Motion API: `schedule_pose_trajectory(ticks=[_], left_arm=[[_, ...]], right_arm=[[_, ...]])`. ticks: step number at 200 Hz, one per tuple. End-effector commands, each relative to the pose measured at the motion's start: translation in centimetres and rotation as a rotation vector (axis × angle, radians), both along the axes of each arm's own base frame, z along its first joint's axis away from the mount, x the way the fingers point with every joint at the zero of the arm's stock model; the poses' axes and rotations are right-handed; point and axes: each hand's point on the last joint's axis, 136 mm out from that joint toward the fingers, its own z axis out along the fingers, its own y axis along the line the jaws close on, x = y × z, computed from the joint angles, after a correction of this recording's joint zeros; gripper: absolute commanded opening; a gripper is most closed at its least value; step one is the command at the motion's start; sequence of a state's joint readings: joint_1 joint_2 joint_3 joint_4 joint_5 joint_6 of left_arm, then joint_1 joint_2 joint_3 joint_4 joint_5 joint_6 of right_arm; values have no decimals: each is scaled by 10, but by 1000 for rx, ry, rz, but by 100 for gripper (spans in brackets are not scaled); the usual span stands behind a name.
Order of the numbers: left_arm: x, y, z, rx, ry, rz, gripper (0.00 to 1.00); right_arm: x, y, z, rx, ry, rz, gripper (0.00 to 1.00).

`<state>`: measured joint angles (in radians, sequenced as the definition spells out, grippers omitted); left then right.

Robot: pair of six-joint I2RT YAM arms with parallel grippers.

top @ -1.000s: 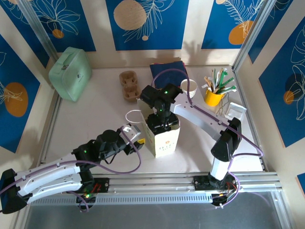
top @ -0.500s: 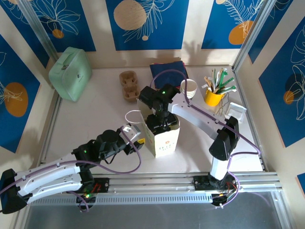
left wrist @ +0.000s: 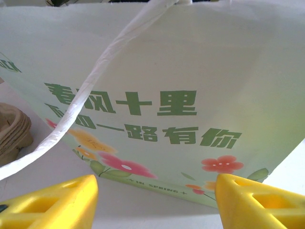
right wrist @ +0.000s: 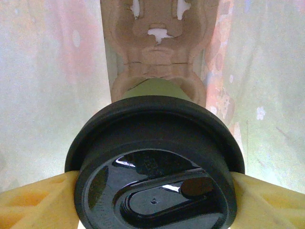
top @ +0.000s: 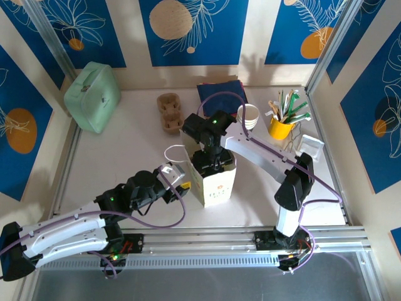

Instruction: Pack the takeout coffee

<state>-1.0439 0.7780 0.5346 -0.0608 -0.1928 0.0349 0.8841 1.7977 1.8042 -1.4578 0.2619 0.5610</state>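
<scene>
Plainly, the writing sits on the paper bag (left wrist: 200,67): on the side facing the left wrist camera are two rows of bold green Chinese characters, among them 十里 and 一路有你, above painted pink and orange flowers. A tiny line beneath seems to include the word SPRING, though it is too small to be sure. From above, the bag's nearest face carries a small mark that cannot be read. The left gripper (left wrist: 155,193) hovers just beside the bag with its yellow fingers spread wide, nothing between them and not touching the paper. The bag's white handle (left wrist: 90,95) loops loosely past one finger. The right gripper (right wrist: 152,193) reaches down into the open mouth of the bag and clasps the takeout coffee (right wrist: 155,167), a yellow finger pressed on each side of its glossy black lid. The cup is inside the bag, above a brown moulded cup carrier (right wrist: 157,43) lying at the bottom. The bag's walls stand close on both sides of the cup. Beyond the bag are a brown stack of carriers (top: 169,111), a stack of white cups (top: 249,116) and a folded dark blue cloth (top: 220,93). Off to the far sides of the bag are a yellow pot of utensils (top: 282,127) and a mint-green case (top: 93,95).
</scene>
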Motion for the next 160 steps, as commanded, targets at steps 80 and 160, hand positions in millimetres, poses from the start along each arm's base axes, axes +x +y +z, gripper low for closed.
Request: schedule_pose_trajectory(ticks=[80, 160], left_arm=[[1, -1, 6, -20, -21, 4, 66], [1, -1, 6, -19, -20, 4, 66]], right_arm=[[-5, -4, -6, -37, 20, -4, 72], [-12, -5, -9, -45, 50, -5, 72]])
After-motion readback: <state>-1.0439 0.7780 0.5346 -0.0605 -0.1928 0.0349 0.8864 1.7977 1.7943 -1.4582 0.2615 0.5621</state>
